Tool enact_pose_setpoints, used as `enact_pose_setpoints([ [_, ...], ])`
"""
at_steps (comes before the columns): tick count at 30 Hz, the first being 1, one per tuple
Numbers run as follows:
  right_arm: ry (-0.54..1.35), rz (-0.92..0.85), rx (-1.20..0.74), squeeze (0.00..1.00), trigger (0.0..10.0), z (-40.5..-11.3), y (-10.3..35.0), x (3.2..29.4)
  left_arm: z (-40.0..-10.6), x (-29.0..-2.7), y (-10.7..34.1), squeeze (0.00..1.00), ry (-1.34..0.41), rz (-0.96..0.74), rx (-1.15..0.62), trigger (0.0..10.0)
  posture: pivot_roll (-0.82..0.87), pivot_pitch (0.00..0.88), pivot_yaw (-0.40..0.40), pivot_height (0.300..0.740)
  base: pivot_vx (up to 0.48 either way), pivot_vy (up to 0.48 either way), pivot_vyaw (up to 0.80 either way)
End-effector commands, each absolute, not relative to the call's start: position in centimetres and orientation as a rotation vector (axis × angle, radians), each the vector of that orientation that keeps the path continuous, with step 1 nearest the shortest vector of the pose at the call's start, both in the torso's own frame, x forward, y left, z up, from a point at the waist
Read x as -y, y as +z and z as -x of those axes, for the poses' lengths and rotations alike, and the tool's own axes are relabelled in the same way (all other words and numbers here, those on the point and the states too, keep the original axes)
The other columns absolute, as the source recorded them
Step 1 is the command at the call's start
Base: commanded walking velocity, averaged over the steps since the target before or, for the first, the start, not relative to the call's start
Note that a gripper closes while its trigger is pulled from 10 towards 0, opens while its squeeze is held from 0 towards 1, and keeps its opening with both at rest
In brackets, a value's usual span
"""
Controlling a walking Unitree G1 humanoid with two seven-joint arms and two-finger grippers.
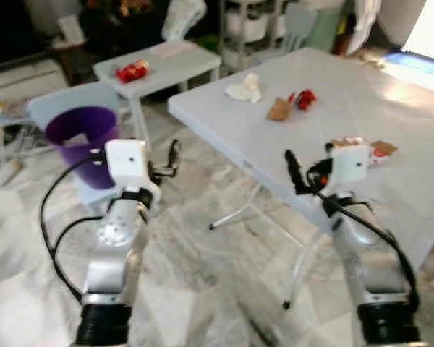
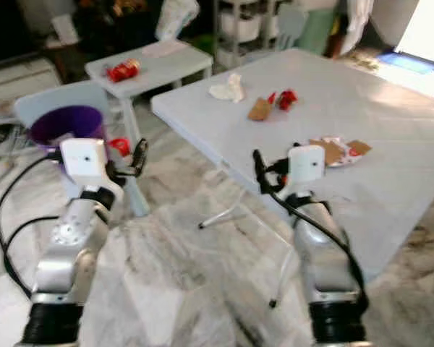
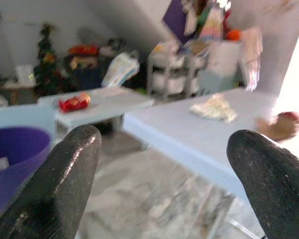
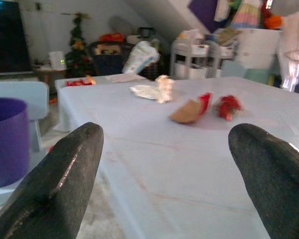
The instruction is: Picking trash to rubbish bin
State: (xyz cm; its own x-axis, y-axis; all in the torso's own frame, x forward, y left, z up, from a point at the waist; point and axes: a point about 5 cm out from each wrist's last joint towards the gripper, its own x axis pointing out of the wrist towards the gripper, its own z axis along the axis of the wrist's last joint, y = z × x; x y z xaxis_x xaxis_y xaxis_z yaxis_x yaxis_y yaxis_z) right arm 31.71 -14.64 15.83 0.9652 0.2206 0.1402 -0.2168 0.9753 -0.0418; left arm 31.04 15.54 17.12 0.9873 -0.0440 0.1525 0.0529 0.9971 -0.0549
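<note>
- Trash lies uncollected on the big white table (image 1: 390, 123): a crumpled white tissue (image 1: 244, 89) near the far-left edge, a brown scrap (image 1: 279, 109) just beside a red wrapper (image 1: 305, 98) a little further in, and a flattened brown-and-red packet (image 2: 338, 150) close to the near edge, by the right arm's wrist.
- A red packet (image 1: 132, 70) also sits on the small side table (image 1: 181, 61) beyond the left corner of the big one; it may be trash too, though the blur makes that hard to judge.
- The purple rubbish bin (image 1: 82, 141) stands on a low pale-blue seat off the table's left side. A pale scrap seems to lie inside it, but the view is too soft to be sure.
- The left gripper (image 1: 172, 157) hangs in the air beside the bin with its fingers (image 3: 65, 181) spread wide and nothing between them.
- The right gripper (image 1: 295, 172) sits level with the near-left edge of the table, fingers (image 4: 60, 177) equally wide apart, holding nothing and facing the brown scrap and red wrapper across the tabletop.
- By my reading the task is at an early or between-picks stage: no piece is in hand, and at least four pieces on the big table remain to be grasped and carried to the bin.
</note>
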Motion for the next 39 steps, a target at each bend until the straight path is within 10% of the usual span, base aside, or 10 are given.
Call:
enact_pose_setpoints([
  [1,0.196,0.038,0.149,0.00,10.0,-31.72,16.01,15.44,-31.02,-15.06,17.38,0.00,-0.058,0.067,0.161,10.0,0.00,0.054,0.015,0.740,0.000,0.000,-0.80],
  [18,0.195,0.027,0.153,0.00,10.0,-31.66,15.92,15.33,-31.05,-14.98,17.49,0.00,-0.058,0.076,0.161,10.0,0.00,0.057,0.019,0.740,0.000,0.000,-0.79],
  [39,0.197,0.033,0.160,0.00,10.0,-31.57,15.98,15.48,-31.13,-15.13,17.50,0.00,-0.061,0.088,0.166,10.0,0.00,0.058,0.020,0.740,0.011,0.163,0.00],
])
